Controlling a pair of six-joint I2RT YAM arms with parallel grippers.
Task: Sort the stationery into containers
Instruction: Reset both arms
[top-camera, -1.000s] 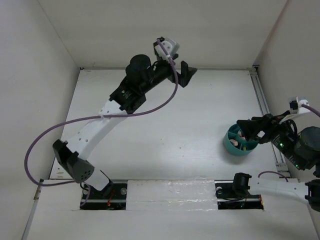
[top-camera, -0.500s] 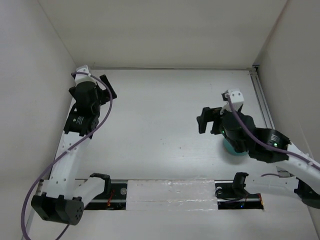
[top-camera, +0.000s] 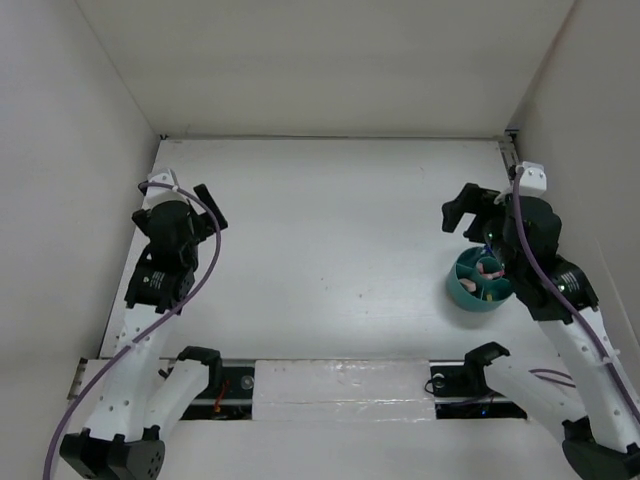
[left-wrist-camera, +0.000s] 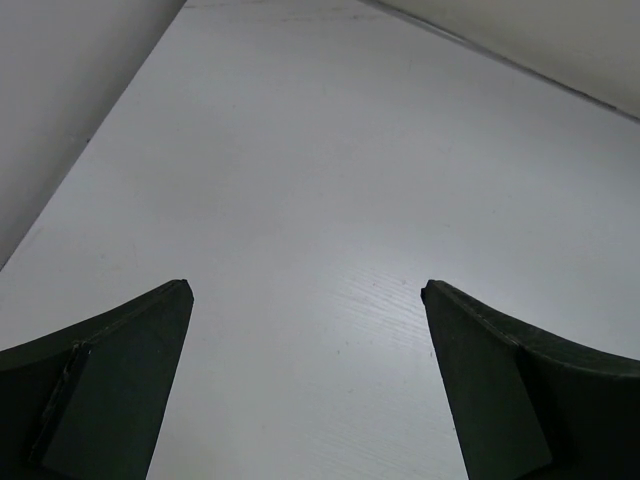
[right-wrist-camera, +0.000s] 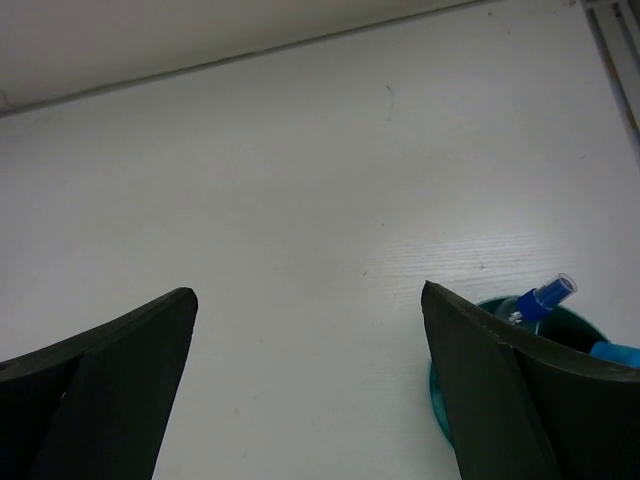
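Note:
The round teal cup (top-camera: 456, 291) stands at the table's right side, with pinkish stationery (top-camera: 490, 266) showing between its divider walls. In the right wrist view the cup's rim (right-wrist-camera: 437, 395) peeks out beside the right finger, with a clear bottle with a blue cap (right-wrist-camera: 548, 295) and a blue highlighter end (right-wrist-camera: 615, 352) standing in it. My right gripper (top-camera: 458, 212) (right-wrist-camera: 308, 292) hangs open and empty just beyond the cup, over bare table. Far to the left, my left gripper (top-camera: 207, 206) (left-wrist-camera: 305, 290) is open and empty above bare table.
White walls enclose the table on the left, back and right. A metal rail (top-camera: 524, 195) runs along the right edge near the cup. The arm bases and their cables sit at the near edge.
The left arm swung from the back centre to the left side. The right arm left the cup, swept left, and now sits just beyond it with its jaws open wider.

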